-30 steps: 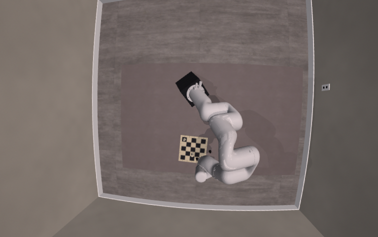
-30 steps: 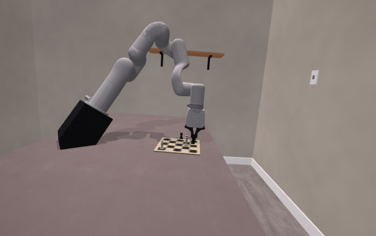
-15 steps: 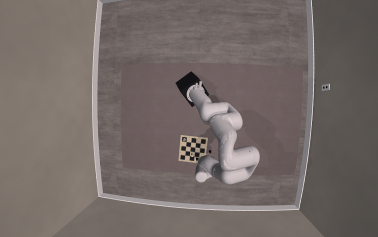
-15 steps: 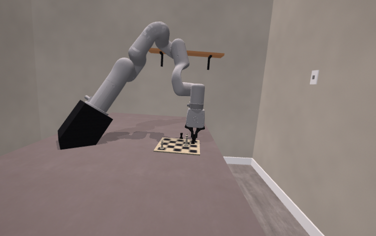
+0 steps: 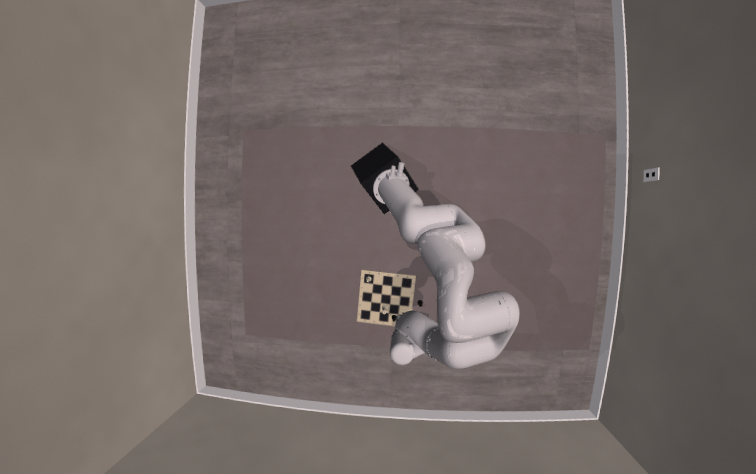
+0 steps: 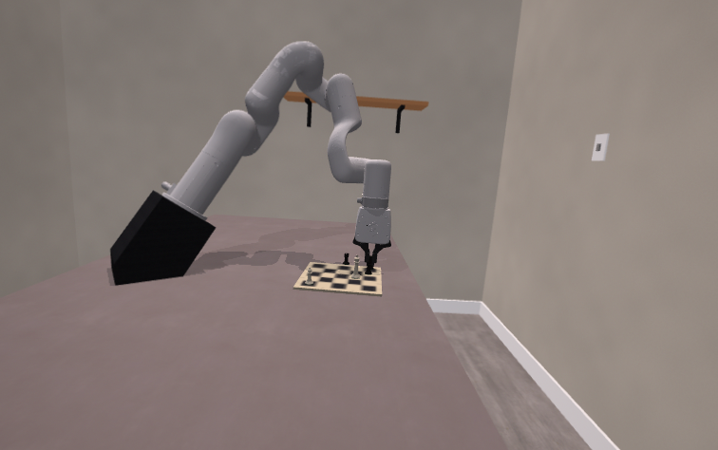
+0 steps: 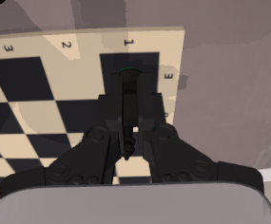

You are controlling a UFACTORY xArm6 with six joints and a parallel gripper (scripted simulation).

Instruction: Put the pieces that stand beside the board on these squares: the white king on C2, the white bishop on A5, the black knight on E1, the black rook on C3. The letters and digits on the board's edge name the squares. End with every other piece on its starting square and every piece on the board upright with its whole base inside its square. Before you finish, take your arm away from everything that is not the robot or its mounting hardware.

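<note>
My gripper (image 6: 371, 259) (image 7: 130, 91) is shut on the black knight (image 7: 129, 97), upright, with its round base over the dark corner square E1; whether it touches the board (image 5: 359, 294) (image 6: 322, 288) (image 7: 87, 40) is unclear. Another black piece (image 5: 394, 317) (image 6: 368, 271) stands at D1, close to the fingers. The white king (image 5: 385, 307) (image 6: 355, 268) stands upright on C2. The white bishop (image 5: 368, 279) (image 6: 309, 276) stands upright on A5. The black rook (image 5: 420, 303) (image 6: 346, 258) stands beside the board's E edge. The arm hides the gripper in the top view.
The black base block (image 5: 376, 160) (image 6: 166, 246) of the arm stands well away from the board. The pointed top (image 7: 126, 149) of the D1 piece shows between the finger linkages in the wrist view. The table edge (image 6: 434, 315) runs close to the board's row 1 side.
</note>
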